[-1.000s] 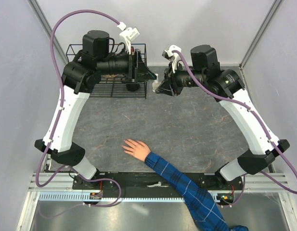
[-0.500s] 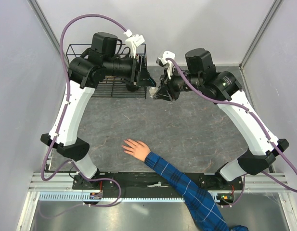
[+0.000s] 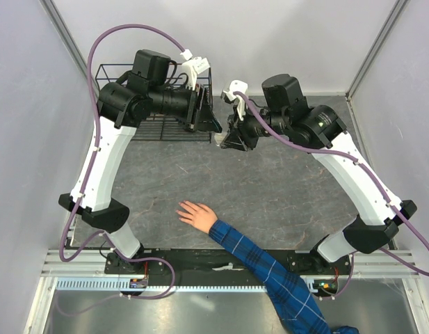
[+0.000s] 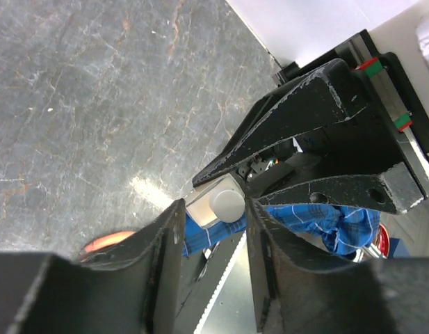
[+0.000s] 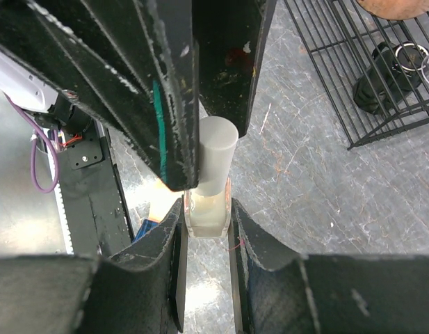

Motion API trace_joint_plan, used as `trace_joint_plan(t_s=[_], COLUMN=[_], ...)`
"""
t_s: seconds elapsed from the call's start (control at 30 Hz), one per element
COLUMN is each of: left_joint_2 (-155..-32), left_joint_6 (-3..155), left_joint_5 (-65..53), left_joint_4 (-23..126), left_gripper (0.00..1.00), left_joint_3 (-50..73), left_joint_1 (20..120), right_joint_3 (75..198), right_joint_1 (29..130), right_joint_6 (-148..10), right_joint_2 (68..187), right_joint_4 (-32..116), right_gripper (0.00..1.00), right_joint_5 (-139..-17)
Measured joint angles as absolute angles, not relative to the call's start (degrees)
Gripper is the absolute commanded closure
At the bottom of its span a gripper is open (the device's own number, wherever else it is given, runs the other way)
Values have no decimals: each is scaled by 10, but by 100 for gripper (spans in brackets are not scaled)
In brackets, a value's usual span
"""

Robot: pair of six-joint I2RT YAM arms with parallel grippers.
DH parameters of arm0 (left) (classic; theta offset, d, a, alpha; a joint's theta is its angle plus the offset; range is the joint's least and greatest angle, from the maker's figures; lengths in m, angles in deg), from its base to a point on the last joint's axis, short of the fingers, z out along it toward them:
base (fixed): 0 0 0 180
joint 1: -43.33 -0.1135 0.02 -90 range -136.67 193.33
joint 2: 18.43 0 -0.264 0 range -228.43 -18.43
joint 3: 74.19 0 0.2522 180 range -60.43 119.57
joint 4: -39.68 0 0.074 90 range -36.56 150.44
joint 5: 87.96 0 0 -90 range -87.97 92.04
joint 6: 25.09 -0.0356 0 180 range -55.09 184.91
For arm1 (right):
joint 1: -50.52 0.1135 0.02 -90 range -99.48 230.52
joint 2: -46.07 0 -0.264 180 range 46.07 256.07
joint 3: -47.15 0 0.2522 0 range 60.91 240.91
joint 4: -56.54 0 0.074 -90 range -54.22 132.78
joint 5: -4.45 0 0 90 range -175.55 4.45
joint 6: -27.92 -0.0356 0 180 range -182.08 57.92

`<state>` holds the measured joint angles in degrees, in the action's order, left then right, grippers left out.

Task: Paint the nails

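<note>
A bare hand [image 3: 197, 214] lies flat on the grey table, its arm in a blue plaid sleeve [image 3: 270, 271]. The nails are too small to make out. My right gripper [image 3: 227, 138] is shut on a small clear bottle [image 5: 207, 209] with a white cap [image 5: 215, 156], held in the air at the back middle. My left gripper [image 3: 215, 126] meets it from the left, open, with one finger on each side of the cap [image 4: 228, 204]. The left wrist view shows the sleeve [image 4: 325, 223] and an edge of the hand [image 4: 106, 242] below.
A black wire basket [image 3: 155, 125] stands at the back left, behind the left gripper. The right wrist view shows its bars [image 5: 339, 76] with a dark object [image 5: 381, 80] inside. The arm bases and a metal rail [image 3: 200, 275] line the near edge.
Both grippers have moved slightly above the back middle of the table. The left gripper's fingers now flank the bottle's cap. The hand has not moved.
</note>
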<state>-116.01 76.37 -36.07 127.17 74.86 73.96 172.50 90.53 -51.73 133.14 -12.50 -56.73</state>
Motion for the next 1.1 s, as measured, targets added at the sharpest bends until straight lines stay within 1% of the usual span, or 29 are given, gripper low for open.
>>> trace_joint_plan(t_s=[0.07,0.27,0.3,0.63,0.67,0.73,0.83,1.1], left_joint_2=[-1160,-1160,-1160,-1160,-1160,-1160,-1160,-1160], left_joint_6=[762,759,759,759,759,759,758,758], left_joint_5=[-366,-375,-375,-378,-380,-381,-385,-386], left_joint_4=[1275,1279,1279,1279,1279,1279,1279,1279], left_gripper=[52,59,61,71,70,61,55,58], left_joint_3=[749,749,749,749,749,749,749,749], left_joint_1=[740,740,740,739,739,739,739,739], right_joint_3=[1725,1725,1725,1725,1725,1725,1725,1725], right_joint_1=[908,912,912,913,913,914,916,917], right_joint_6=[-516,-514,-513,-512,-512,-512,-511,-511], right_joint_2=[1331,1332,1332,1332,1332,1332,1332,1332], right_joint_4=[-126,-126,-126,-126,-126,-127,-127,-127], right_gripper=[100,100,100,100,100,100,100,100], right_joint_5=[-570,-575,-575,-585,-585,-585,-586,-587])
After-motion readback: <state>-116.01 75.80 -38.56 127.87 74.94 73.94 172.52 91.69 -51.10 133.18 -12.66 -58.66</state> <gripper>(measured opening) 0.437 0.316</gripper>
